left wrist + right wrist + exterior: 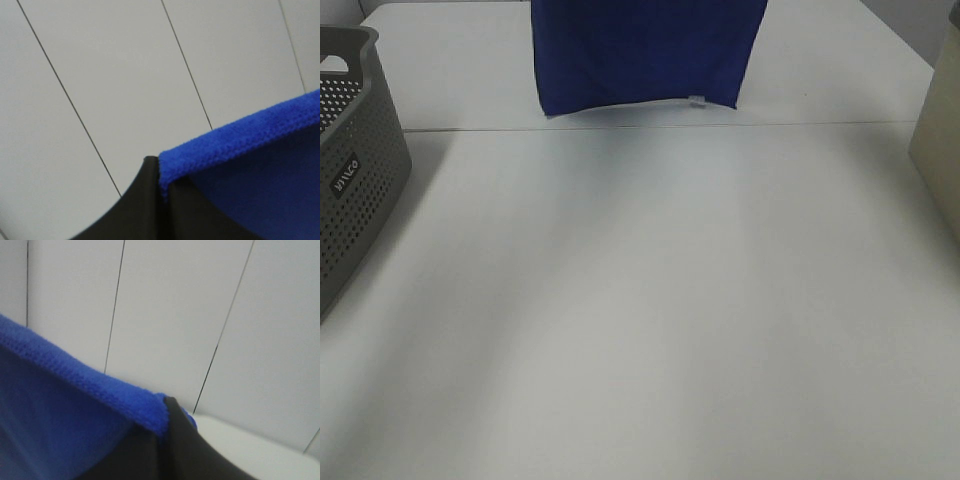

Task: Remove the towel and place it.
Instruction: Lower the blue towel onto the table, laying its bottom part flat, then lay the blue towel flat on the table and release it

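The towel (pixel 640 55) hangs at 12 o'clock over the table (pixel 650 300). The left gripper (pixel 161 182) and right gripper (pixel 162 427) each clamp a top corner. It looks mid-carry; the next move calls for lowering both ends evenly to lay it flat, clear of the basket (pixel 360 170) at 9 o'clock.

Towel (pixel 640 55) above table (pixel 650 300), basket (pixel 355 170) left
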